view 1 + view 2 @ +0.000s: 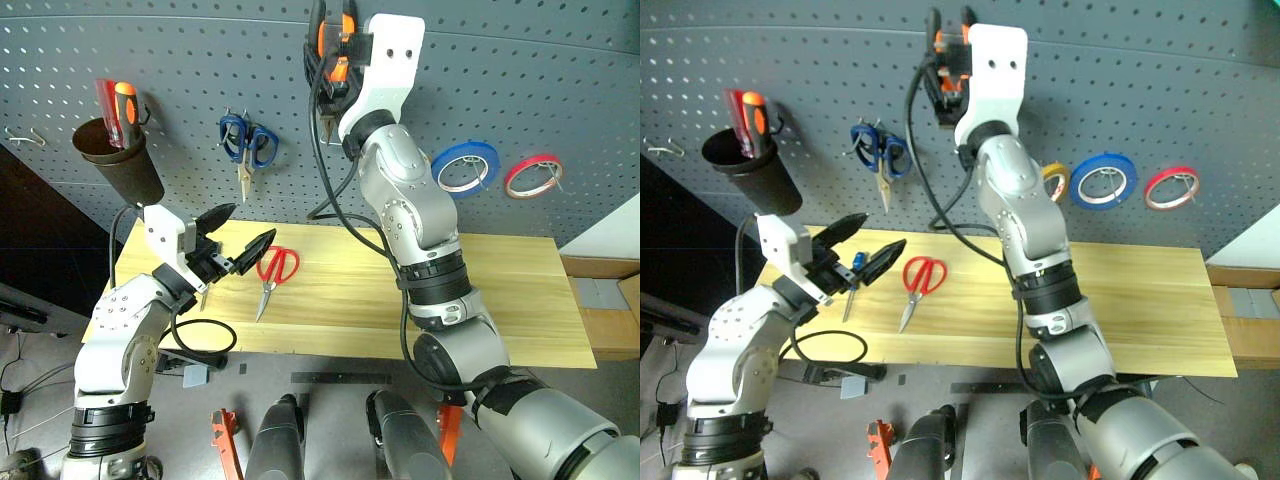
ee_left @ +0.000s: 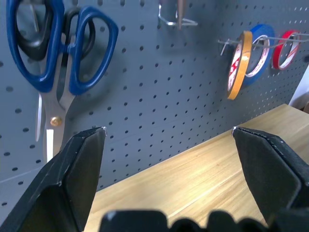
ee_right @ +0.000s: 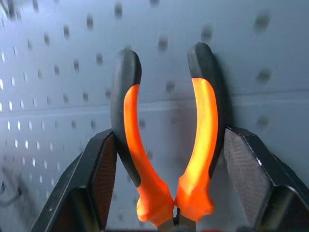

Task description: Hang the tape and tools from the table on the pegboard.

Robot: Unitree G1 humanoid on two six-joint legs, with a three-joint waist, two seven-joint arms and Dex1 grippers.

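At pegboard (image 1: 520,70) — pliers (image 3: 166,145) in right claw (image 3: 169,159)

Grey floor (image 1: 330,362) lies below, with a cardboard box (image 1: 610,310) to the right.

The right tool (image 3: 169,159) is raised high and clamped, while the left tool (image 1: 240,235) hangs low, fingers spread.

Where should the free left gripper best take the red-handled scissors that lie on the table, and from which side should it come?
Probably at the narrow neck just below the red loops of the red-handled scissors, coming from above. They lie flat and closed on the table, blades toward the robot, and the open left gripper hovers beside them.
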